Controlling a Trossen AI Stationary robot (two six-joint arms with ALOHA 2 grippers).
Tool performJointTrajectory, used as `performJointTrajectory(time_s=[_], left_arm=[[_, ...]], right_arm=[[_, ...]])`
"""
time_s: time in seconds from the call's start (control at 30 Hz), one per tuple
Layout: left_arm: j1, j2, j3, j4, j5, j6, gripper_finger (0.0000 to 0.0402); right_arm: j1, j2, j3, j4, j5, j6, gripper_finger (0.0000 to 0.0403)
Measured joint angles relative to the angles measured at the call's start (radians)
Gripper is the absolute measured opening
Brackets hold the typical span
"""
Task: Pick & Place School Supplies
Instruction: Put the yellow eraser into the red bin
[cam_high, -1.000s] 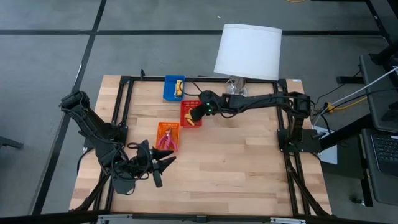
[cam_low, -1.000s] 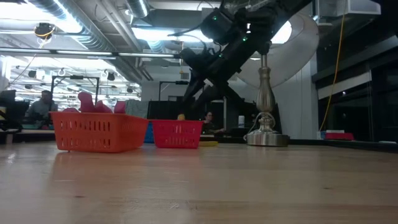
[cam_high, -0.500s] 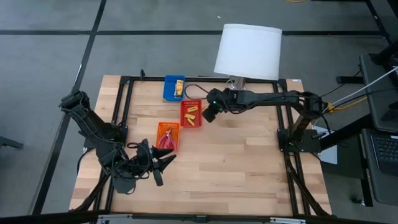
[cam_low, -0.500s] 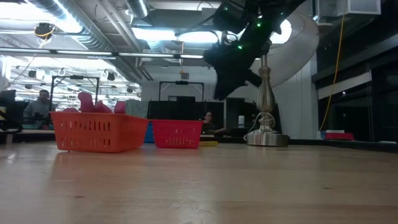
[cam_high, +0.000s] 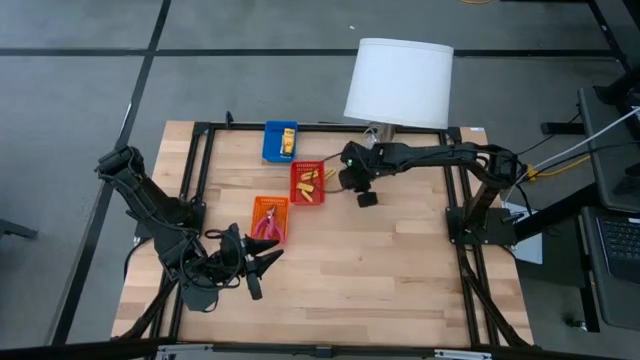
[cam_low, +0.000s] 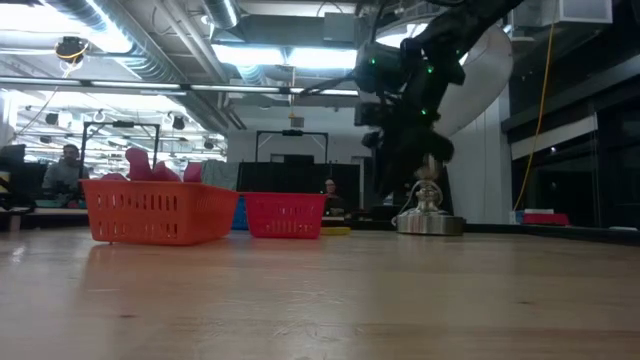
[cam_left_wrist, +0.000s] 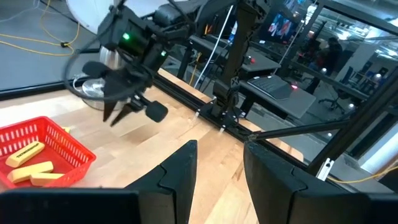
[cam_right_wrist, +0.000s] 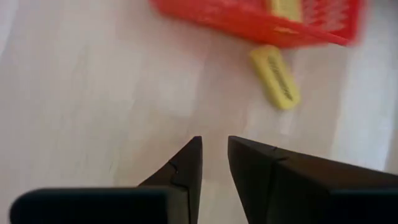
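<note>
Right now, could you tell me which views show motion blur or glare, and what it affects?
Right wrist view: the red tray and the yellow packet beside it are smeared by motion. Left wrist view: the right gripper is blurred. Low view: bright ceiling lights glare behind the right arm, leaving it in silhouette. High view: sharp and evenly lit.

Pale wooden table (cam_high: 380, 260), planked, smooth with a soft sheen (grain lines plain in the low view). Perforated plastic red tray (cam_high: 307, 183), likewise the orange tray (cam_high: 269, 217) and blue tray (cam_high: 279, 141). Matt yellow packet (cam_right_wrist: 275, 76) lying on bare wood. Matt white lamp (cam_high: 398, 82) shade, cloth or paper (cannot tell which), over a polished metal stem and base. Matt black right gripper (cam_right_wrist: 212, 158) and left gripper (cam_left_wrist: 216, 171), plastic-looking.
</note>
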Motion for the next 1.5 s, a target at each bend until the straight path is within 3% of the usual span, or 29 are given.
performJointTrajectory(time_s=[0.13,0.4,0.67,0.8,1.1,1.33,1.5], left_arm=[[0.000,0.000,0.000,-0.001,-0.002,0.000,0.0127],[0.020,0.000,0.000,-0.003,-0.005,-0.026,0.0127],[0.023,0.000,0.000,0.002,-0.004,-0.056,0.0127],[0.030,0.000,0.000,0.003,-0.004,-0.069,0.0127],[0.056,0.000,0.000,0.012,0.001,-0.082,0.0127],[0.081,0.000,0.000,0.026,0.024,-0.082,0.0127],[0.098,0.000,0.000,0.035,0.032,-0.081,0.0127]], right_arm=[[0.000,0.013,-0.008,0.045,0.025,-0.120,0.0093],[-0.016,0.080,-0.009,0.216,0.085,-0.123,0.0146],[-0.042,0.123,-0.010,0.246,0.070,-0.197,0.0189],[-0.057,0.122,-0.010,0.274,0.061,-0.198,0.0187],[-0.111,0.122,-0.010,0.274,-0.100,-0.144,0.0172],[-0.137,0.122,-0.009,0.280,-0.151,-0.113,0.0171],[-0.146,0.121,-0.007,0.273,-0.201,0.041,0.0171]])
